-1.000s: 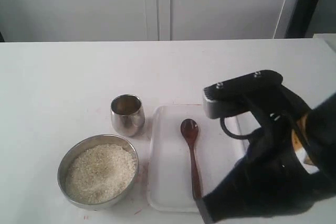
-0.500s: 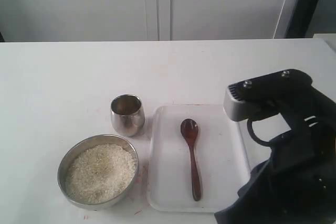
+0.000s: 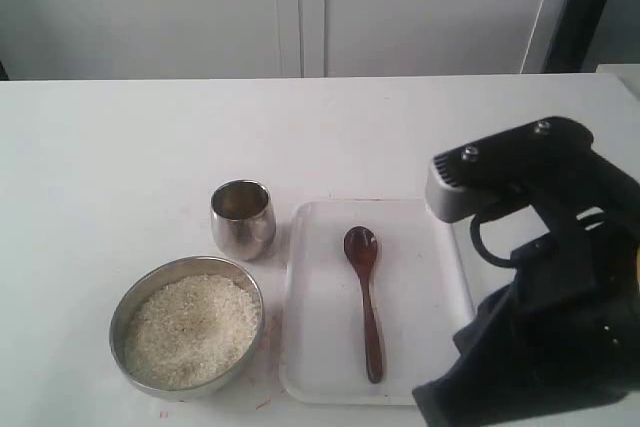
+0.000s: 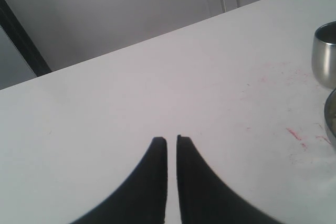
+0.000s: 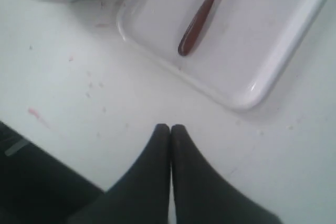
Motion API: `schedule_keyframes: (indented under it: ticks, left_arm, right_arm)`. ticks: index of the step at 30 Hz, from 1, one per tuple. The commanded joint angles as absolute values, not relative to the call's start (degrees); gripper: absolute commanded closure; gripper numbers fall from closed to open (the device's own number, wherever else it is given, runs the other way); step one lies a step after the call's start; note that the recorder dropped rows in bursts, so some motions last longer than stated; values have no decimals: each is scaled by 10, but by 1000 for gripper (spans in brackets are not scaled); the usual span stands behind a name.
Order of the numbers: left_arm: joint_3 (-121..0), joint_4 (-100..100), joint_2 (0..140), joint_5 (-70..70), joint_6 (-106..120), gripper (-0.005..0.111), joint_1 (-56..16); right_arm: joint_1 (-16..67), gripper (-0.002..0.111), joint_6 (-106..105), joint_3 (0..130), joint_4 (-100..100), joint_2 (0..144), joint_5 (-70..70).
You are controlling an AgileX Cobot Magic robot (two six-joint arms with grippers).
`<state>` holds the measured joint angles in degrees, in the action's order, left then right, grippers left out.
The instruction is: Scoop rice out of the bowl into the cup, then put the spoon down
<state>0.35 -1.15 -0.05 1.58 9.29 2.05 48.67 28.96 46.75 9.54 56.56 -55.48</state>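
Scooping task, with the spoon at rest. The wooden spoon point(image 3: 368, 307) lies free on a white tray point(image 3: 420, 287) by the worktop's point(image 3: 120, 147) near edge, right of centre. Its scoop points to the far edge and its handle to the near edge. It is slim, dark reddish-brown and glossy.

The steel bowl point(image 3: 186, 262) sits left of the tray, well filled with rice point(image 3: 190, 332). The steel cup point(image 3: 243, 222) stands just behind the bowl, and what it holds cannot be told.

The right gripper point(image 5: 170, 128) hangs over bare worktop off the tray's near side, close to the handle end, with its jaws together and empty. The left gripper point(image 4: 171, 139), towards the left edge, is slightly open and is also empty.

If scooping is yet to come, the right jaws must part, descend and pinch the thin handle. Otherwise the task looks complete.
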Motion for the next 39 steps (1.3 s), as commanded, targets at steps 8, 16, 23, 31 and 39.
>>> schedule_keyframes:
  ticks: [8,16,23,31,39]
  left_arm:
    - [0,-5,0,12,92,92,19]
    - [0,-5,0,12,92,92,19]
    - [0,-5,0,12,92,92,19]
    - [0,-5,0,12,92,92,19]
    - [0,-5,0,12,92,92,19]
  right_arm:
    - [483,108,282,436,277,541,-300]
    - [399,108,289,332,280,457,-111]
    - [275,108,352,242,276,359,-39]
    - [164,108,385,141,274,259,38]
    - [113,108,418,83,274,154,82]
